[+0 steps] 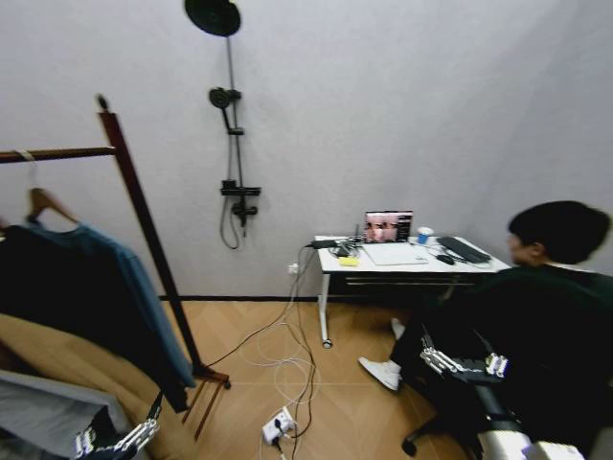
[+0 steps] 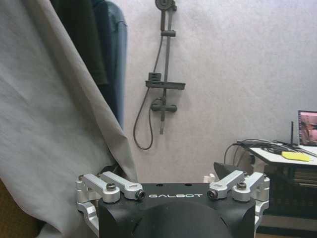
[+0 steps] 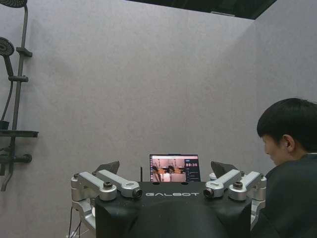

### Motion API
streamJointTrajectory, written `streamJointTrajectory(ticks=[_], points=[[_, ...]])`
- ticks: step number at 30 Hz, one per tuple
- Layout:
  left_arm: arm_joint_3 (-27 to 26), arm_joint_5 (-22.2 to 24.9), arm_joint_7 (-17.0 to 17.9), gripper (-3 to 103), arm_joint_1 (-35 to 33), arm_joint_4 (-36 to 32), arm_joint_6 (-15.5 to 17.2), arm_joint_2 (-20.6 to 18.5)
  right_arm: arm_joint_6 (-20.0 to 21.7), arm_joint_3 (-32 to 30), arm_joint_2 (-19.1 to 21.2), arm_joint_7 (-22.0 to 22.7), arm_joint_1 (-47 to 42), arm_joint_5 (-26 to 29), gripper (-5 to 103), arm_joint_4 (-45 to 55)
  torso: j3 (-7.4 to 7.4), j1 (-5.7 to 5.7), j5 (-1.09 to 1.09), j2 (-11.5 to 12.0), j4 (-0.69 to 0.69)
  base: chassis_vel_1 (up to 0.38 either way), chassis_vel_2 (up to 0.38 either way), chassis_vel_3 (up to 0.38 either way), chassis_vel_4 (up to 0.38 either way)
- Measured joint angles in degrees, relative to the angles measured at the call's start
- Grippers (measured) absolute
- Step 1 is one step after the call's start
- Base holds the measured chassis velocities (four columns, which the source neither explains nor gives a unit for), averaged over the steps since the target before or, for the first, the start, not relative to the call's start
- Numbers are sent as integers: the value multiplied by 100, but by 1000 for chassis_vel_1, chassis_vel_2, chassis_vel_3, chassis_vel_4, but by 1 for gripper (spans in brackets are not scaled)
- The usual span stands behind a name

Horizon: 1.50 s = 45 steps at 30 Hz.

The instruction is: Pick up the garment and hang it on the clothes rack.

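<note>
Garment [image 1: 144,287] already on the clothes rack [image 1: 144,225], at the left of the head view: teal, soft matte fabric, hung by a wooden hanger [image 1: 46,203] from the horizontal top bar. Long axis vertical, hem down, reaching about to the rack's base. Sleeve edge falls along the slanted post. Packed tight against a black coat [image 1: 57,297], with tan fabric [image 1: 77,369] and a grey piece [image 1: 38,417] in front, lower down.

Rack: dark reddish-brown wood, round bar, knob on top of the post, slatted foot on the herringbone wood floor.

Left gripper [image 2: 173,171] low, just beside the hanging clothes, grey cloth [image 2: 44,124] draped right next to it; fingers spread, nothing held. Teal fabric visible past the cloth in the left wrist view.

Right gripper [image 3: 166,168] low on the right, well apart from the rack, facing the laptop [image 3: 175,167]; fingers spread, nothing held.
</note>
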State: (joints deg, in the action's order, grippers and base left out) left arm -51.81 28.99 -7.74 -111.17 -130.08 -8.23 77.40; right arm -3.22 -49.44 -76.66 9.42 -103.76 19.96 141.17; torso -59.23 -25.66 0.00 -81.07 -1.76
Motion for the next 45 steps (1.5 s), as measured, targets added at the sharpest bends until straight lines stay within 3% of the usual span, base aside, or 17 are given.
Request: streamJointTrajectory(ticks=[14,34,36,41,45], points=[[0,0,0,100,0,0,0,0,0,0,0,0,1,0,100,0,0,0,1,1,2,61,-76,-69,67],[0,0,-1,100,0,0,0,0,0,1,0,0,0,0,100,0,2,5,3,-3,3,278,-270,-272,268],[0,0,2,100,0,1,0,0,0,1,1,0,-1,0,100,0,3,7,-5,-5,4,128,-78,-214,181],[0,0,0,100,0,0,0,0,0,0,0,0,-2,0,100,-1,0,4,2,-1,0,17,-11,-69,52],[0,0,0,100,0,0,0,0,0,1,1,0,3,0,100,-1,-3,-5,1,4,4,-104,-12,59,-50]])
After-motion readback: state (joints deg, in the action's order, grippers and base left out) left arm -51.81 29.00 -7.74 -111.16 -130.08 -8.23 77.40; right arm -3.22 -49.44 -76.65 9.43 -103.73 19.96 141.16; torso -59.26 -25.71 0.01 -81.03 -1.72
